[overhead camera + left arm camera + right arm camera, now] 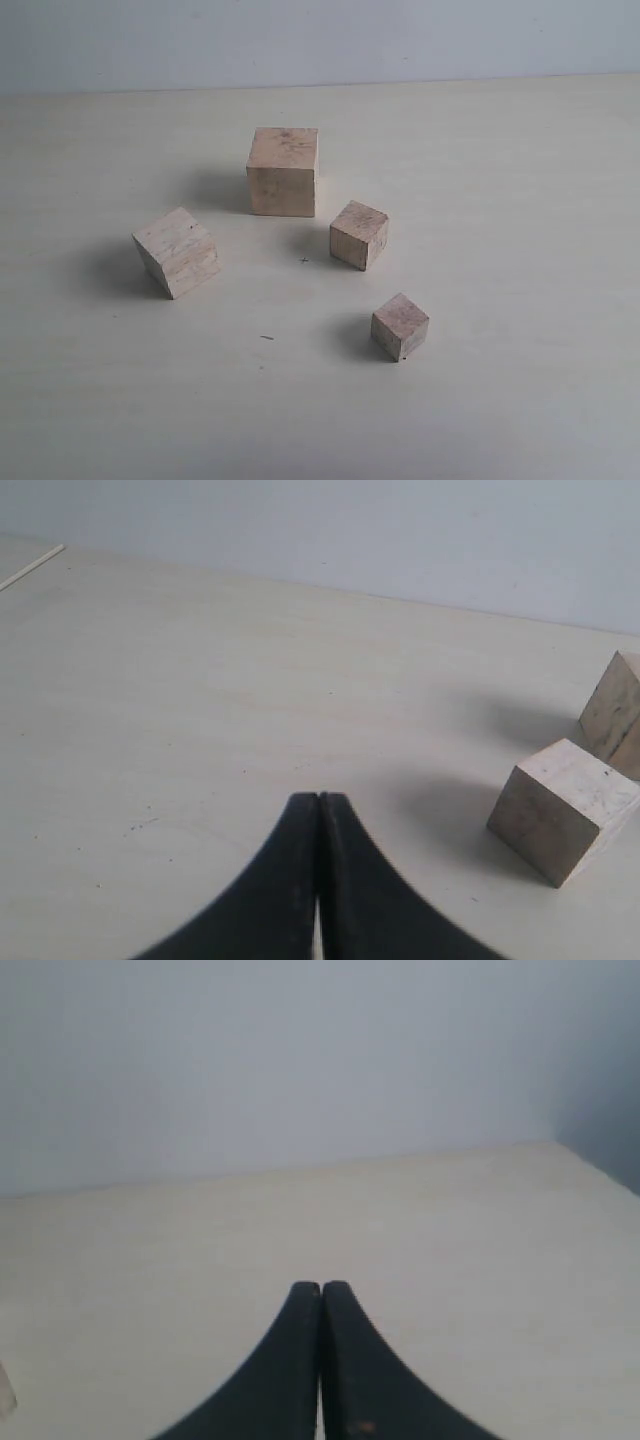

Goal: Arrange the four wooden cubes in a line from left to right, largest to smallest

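Four pale wooden cubes stand scattered on the table in the exterior view. The largest cube (pixel 283 171) is at the back centre. The second-largest cube (pixel 176 252) sits turned at the left. The third cube (pixel 359 234) is right of centre, and the smallest cube (pixel 400 326) is nearest the front. Neither arm shows in the exterior view. My left gripper (pixel 319 798) is shut and empty; the second-largest cube (pixel 562 809) and an edge of the largest cube (pixel 614 712) lie off to its side. My right gripper (pixel 320 1286) is shut over bare table, no cube near it.
The light wooden table (pixel 520 200) runs back to a pale wall (pixel 320 40). A thin pale stick (pixel 32 567) lies near the table's far edge in the left wrist view.
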